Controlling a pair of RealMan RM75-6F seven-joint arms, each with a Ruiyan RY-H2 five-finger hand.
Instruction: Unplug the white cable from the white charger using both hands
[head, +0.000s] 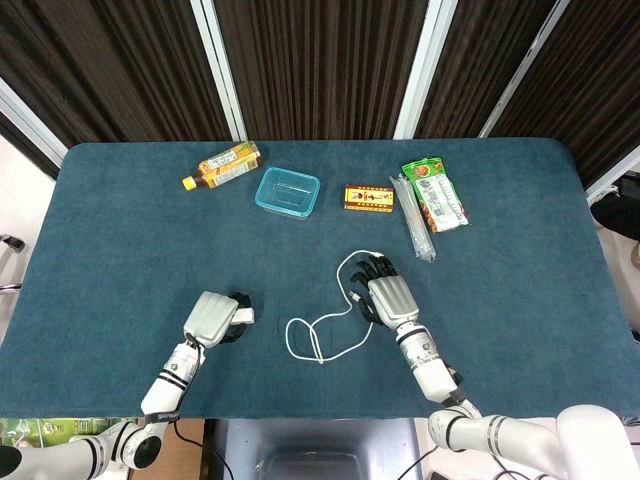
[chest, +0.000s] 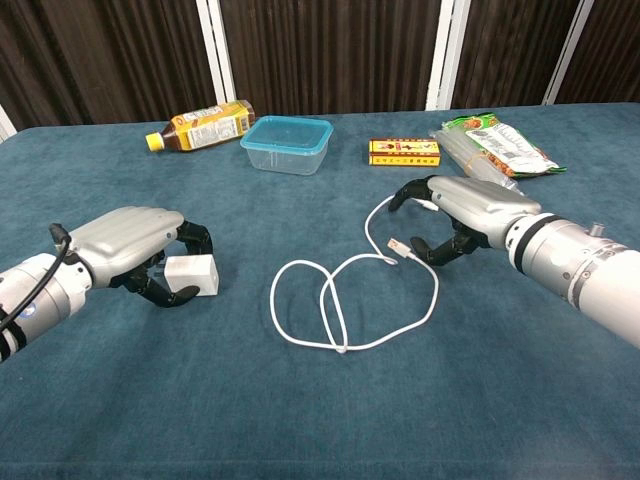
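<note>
I am holding the white charger (chest: 190, 275) in my left hand (chest: 130, 237), fingers curled around it, low at the table (chest: 100, 400). The white cable (chest: 340, 300) is lying looped between my hands, already free of the charger. My right hand (chest: 465, 205) is open around its plug end (chest: 398, 245); a careless lift risks dragging the loops into a snag.

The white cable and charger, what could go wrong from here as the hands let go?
The white cable lies in crossed loops, with a run passing close by the right hand; withdrawing fingers could snag and drag it. The left hand grips the white charger low over the table; an uneven release might tip it.
</note>
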